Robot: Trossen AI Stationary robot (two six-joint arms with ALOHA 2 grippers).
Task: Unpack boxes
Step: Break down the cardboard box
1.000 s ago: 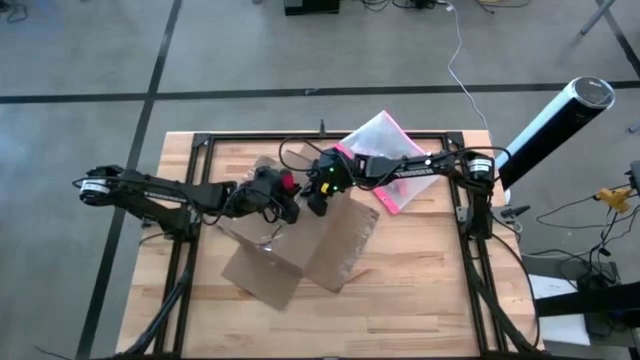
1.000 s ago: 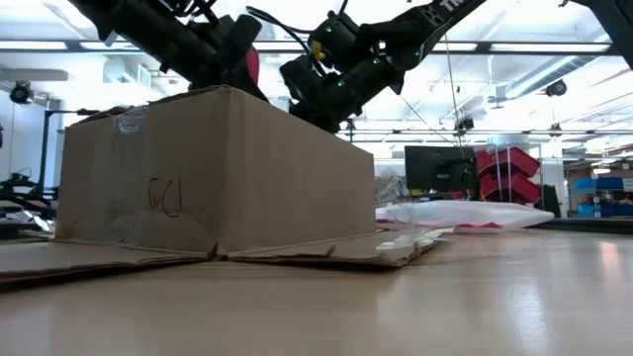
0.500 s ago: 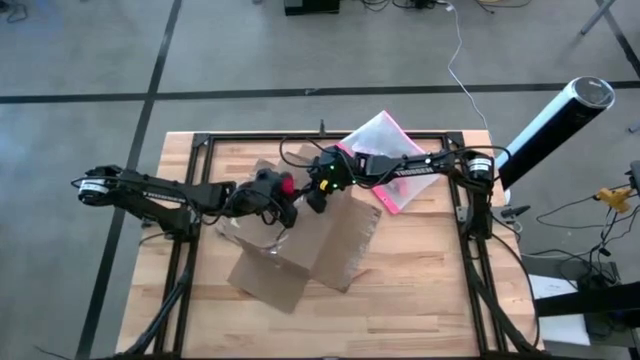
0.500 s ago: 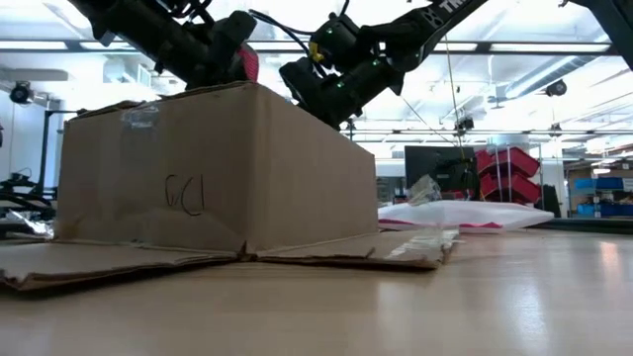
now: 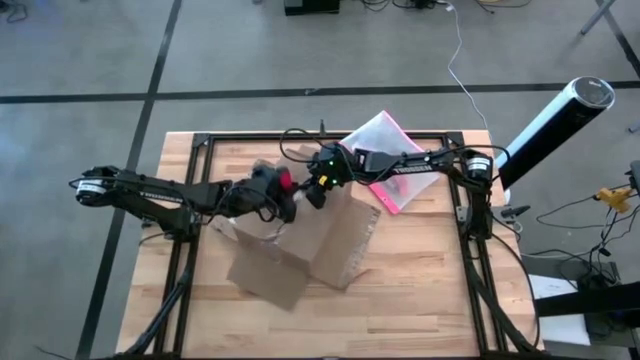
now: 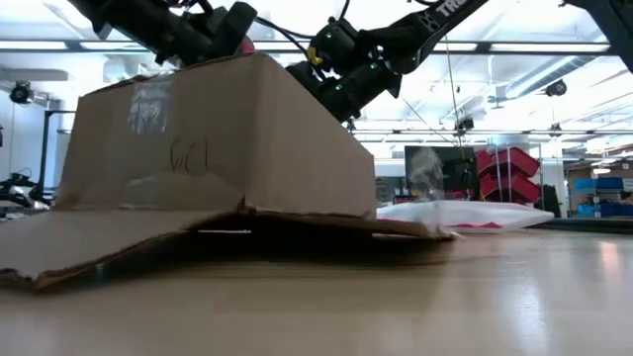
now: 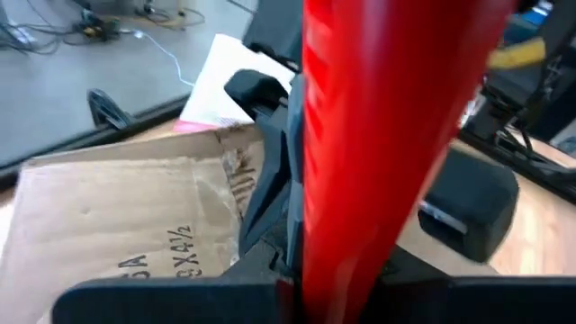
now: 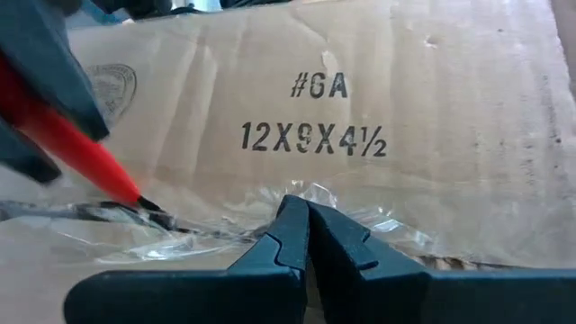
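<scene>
Right gripper [image 8: 304,225] has its fingers pinched together on the clear tape [image 8: 360,211] of the brown corrugated cardboard box [image 5: 300,245] mid-table. Left gripper [image 5: 283,192] clamps a red-handled cutter [image 8: 76,139] there. Looks like seam-cutting; next, peel the tape clear.

Bright overhead ceiling lights glare at twelve o'clock in the low view. The counter [image 6: 475,297] foreground is soft. A red tool [image 7: 378,135] fills the left wrist view, badly blurred.
</scene>
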